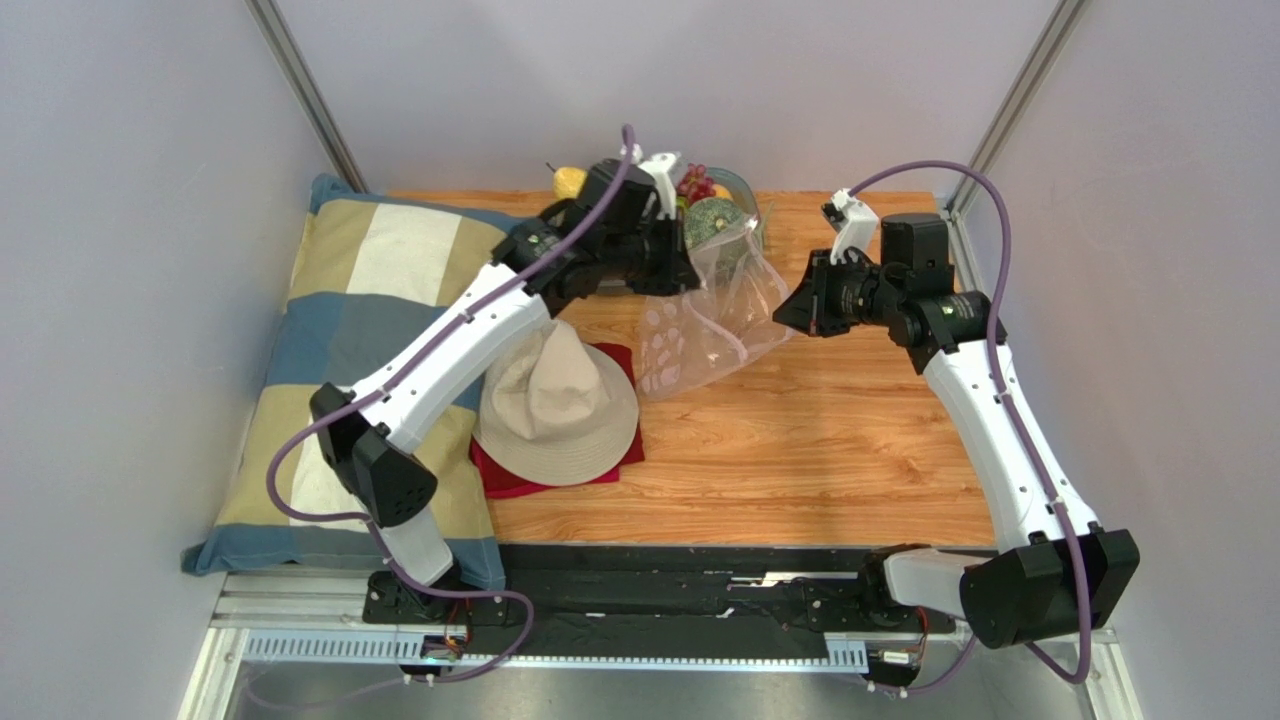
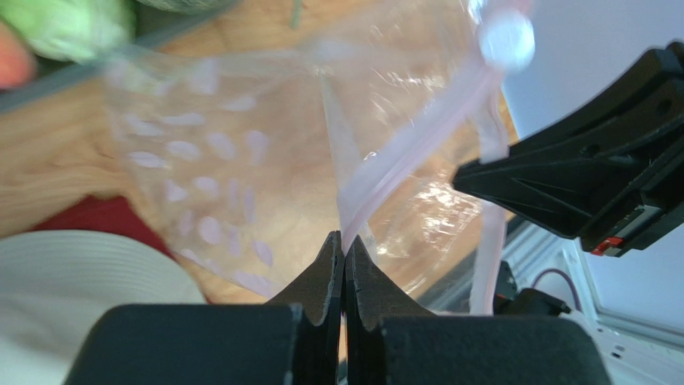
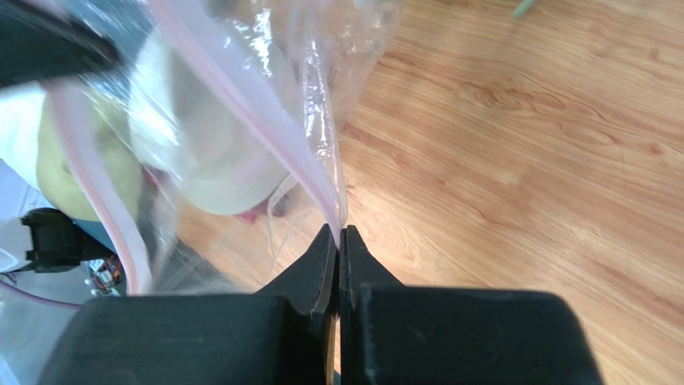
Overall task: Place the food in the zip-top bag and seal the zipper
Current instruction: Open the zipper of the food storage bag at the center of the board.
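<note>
Top external view puts the zip-top bag (image 1: 703, 323) just above the middle of the frame, held up by its mouth edge between the two arms over the counter (image 1: 842, 435). The left tool (image 2: 344, 249) is pinched tight on the pink zipper (image 2: 417, 136) partway along one side of the mouth. The right tool (image 3: 339, 241) is likewise clamped flat on the opposite side of the open mouth. Judging by this, the task is at its opening stage: the bag is gripped, but nothing solid shows inside the clear plastic. The food (image 1: 696, 185) sits in and beside the grey bowl (image 1: 747, 188) at the upper centre of the frame, just behind the bag. Loading and sealing are all left to do. By count there is one bag with one zipper, one bowl, one hat (image 1: 556, 402) on one red cloth (image 1: 628, 447) left of centre, one pillow (image 1: 361, 300) at the left, and two tools. Of the food, a yellow piece, a red-purple cluster and a green piece can be made out. The full number cannot be told.
</note>
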{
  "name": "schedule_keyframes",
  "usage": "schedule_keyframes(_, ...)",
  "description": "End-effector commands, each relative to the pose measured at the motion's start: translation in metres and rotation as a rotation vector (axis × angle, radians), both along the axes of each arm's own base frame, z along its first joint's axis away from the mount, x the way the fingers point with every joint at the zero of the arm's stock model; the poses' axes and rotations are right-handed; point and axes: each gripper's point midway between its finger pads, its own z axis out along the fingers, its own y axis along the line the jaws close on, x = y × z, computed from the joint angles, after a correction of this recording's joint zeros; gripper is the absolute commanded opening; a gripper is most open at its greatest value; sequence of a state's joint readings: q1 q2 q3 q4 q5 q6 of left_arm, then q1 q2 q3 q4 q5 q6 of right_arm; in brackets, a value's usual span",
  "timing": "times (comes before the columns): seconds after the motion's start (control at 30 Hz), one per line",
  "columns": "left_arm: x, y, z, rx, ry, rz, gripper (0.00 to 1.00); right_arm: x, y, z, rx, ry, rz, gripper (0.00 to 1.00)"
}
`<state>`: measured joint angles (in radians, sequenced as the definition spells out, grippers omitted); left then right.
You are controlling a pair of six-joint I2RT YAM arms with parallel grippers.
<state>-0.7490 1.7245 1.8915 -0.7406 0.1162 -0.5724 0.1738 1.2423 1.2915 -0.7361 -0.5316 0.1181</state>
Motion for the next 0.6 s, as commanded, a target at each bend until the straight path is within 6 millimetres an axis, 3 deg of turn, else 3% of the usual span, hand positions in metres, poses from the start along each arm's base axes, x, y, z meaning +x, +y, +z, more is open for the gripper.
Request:
schedule_keyframes(0.0,-0.001,0.051,0.032,0.021,-0.088,-0.015,0.00,0.006,-0.023,0.007,-0.122,-0.048,-0.025,0.00)
schedule_keyframes(0.13,-0.007,0.063,0.030,0.036,-0.089,-0.078,0.00,0.001,-0.037,0.008,-0.181,-0.028,-0.011,0.00)
schedule_keyframes(0.23,-0.016,0.051,0.031,-0.018,-0.079,-0.155,0.00,-0.004,-0.041,0.025,-0.195,-0.062,0.009,0.00)
schedule_keyframes(0.37,-0.025,0.016,0.035,-0.109,-0.051,-0.291,0.00,-0.033,-0.050,0.049,-0.215,-0.089,0.016,0.00)
schedule_keyframes(0.47,-0.020,-0.014,0.035,-0.129,-0.067,-0.338,0.00,-0.055,-0.062,0.051,-0.273,-0.088,-0.010,0.00)
schedule_keyframes(0.57,-0.008,-0.045,0.010,-0.133,-0.041,-0.360,0.00,-0.068,-0.085,0.041,-0.355,-0.059,-0.112,0.00)
